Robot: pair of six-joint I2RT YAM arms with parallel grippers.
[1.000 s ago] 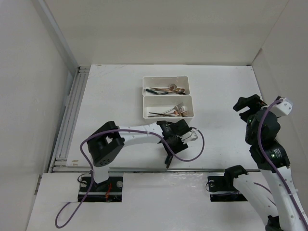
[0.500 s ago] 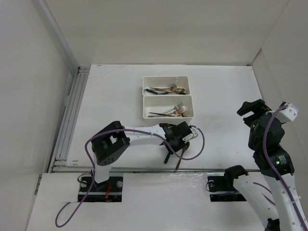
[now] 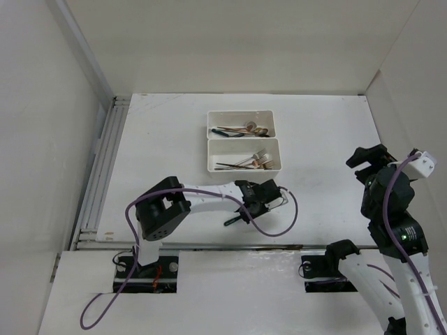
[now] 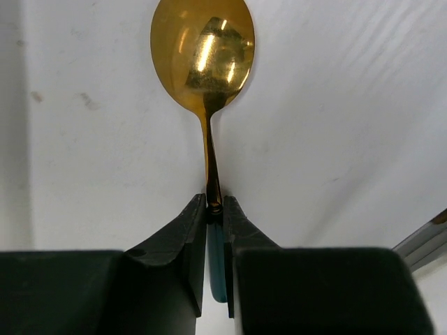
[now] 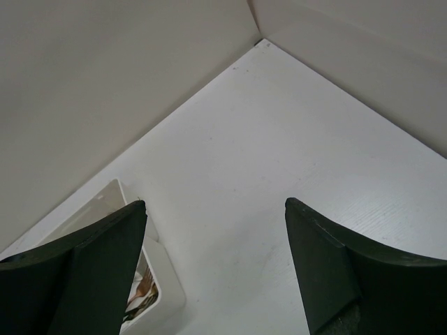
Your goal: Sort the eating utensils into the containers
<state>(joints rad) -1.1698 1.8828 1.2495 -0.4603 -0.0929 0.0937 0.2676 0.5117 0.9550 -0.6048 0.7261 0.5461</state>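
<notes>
My left gripper (image 3: pixel 242 213) is low over the table's near middle, shut on a gold spoon (image 4: pixel 203 52) with a dark teal handle. In the left wrist view the fingers (image 4: pixel 187 230) pinch the spoon at its neck and the bowl points away over the white table. In the top view only the dark handle end (image 3: pixel 230 221) sticks out to the left. Two white bins lie side by side ahead: the far one (image 3: pixel 209 120) and the near one (image 3: pixel 211 156), each holding several utensils. My right gripper (image 3: pixel 369 158) is open and empty, raised at the right.
A purple cable (image 3: pixel 283 222) loops beside the left wrist. A metal rail (image 3: pixel 101 174) runs along the table's left edge. White walls close the back and sides. The near bin's corner (image 5: pixel 164 289) shows at the lower left of the right wrist view.
My left gripper has turned with the spoon: the dark handle swung from pointing at the near edge to pointing left. My right arm drifted slightly right.
</notes>
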